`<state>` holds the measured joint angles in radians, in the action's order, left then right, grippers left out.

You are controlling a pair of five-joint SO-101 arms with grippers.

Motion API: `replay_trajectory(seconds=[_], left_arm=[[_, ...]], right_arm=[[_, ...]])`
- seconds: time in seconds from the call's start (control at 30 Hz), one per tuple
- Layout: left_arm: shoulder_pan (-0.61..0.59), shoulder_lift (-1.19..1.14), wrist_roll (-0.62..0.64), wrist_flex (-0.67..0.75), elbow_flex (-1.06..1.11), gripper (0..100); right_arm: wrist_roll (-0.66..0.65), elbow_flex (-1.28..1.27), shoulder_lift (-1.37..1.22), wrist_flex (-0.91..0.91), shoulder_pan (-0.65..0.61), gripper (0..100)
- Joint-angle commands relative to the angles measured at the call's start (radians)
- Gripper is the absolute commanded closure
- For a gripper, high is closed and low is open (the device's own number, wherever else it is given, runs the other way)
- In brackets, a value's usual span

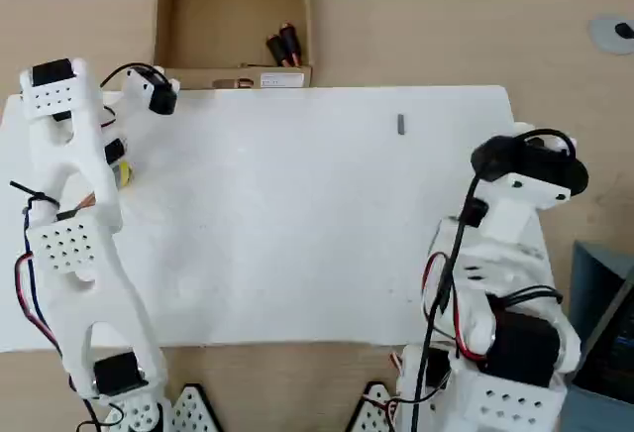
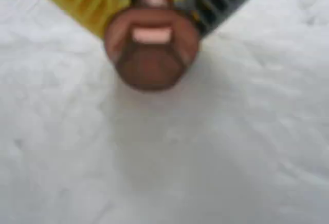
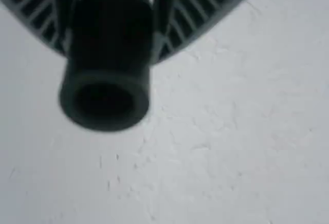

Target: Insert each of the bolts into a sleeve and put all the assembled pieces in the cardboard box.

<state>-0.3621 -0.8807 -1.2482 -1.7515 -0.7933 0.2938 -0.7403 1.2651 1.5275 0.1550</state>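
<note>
Claws were both loaded. The left claw [image 2: 154,0] was pinching a copper-coloured bolt [image 2: 151,49] by its shank, between a yellow finger and a dark one, with the head pointing away from the claw over the white mat [image 2: 164,162]. The right claw [image 3: 113,8] was pressed onto a black sleeve [image 3: 107,75], gripping the body and leaving the open bore free at the outer end.

In the high view, the left arm stood at the left edge of the mat [image 1: 297,234], its claw low over the surface. The right arm was folded up at the mat's right edge. The two held parts were well apart, with the whole width of the mat between them, so this pair was not yet joined.

At the far side of the bench [image 1: 416,36] sat the cardboard box [image 1: 163,26]. Two dark pieces with reddish ends [image 1: 282,49] lay side by side against its right wall, and I judged them to be finished assemblies already delivered. A small grey piece [image 1: 400,125] lay alone on the far right part of the mat. It was too small to tell whether it was a bolt, a sleeve or something else. If it was a part, more work remained after the held pair was mated and boxed.

A white label [image 1: 281,79] was stuck on the box's near flap. Its print was too small to read.
</note>
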Motion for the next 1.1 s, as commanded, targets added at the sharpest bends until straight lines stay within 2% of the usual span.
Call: replay_trajectory(seconds=[0.0, 0.13, 0.47, 0.87, 1.07], left_arm=[[0.015, 0.101, 0.055, -0.002, -0.012, 100], [0.032, 0.236, 0.180, -0.002, -0.012, 99], [0.078, 0.558, 0.609, -0.002, -0.011, 100], [0.081, 0.900, 0.868, -0.002, 0.006, 100], [0.117, 1.171, 0.967, -0.002, 0.239, 100]], right_arm=[[0.000, 0.082, 0.007, -0.018, 0.007, 98.9], [-0.021, 0.119, 0.007, -0.015, 0.007, 98.9], [-0.164, 0.229, 0.007, -0.014, 0.005, 99.0], [-0.249, 0.343, 0.008, 0.144, 0.005, 99.0], [-0.255, 0.366, 0.008, 0.169, 0.005, 99.0]])
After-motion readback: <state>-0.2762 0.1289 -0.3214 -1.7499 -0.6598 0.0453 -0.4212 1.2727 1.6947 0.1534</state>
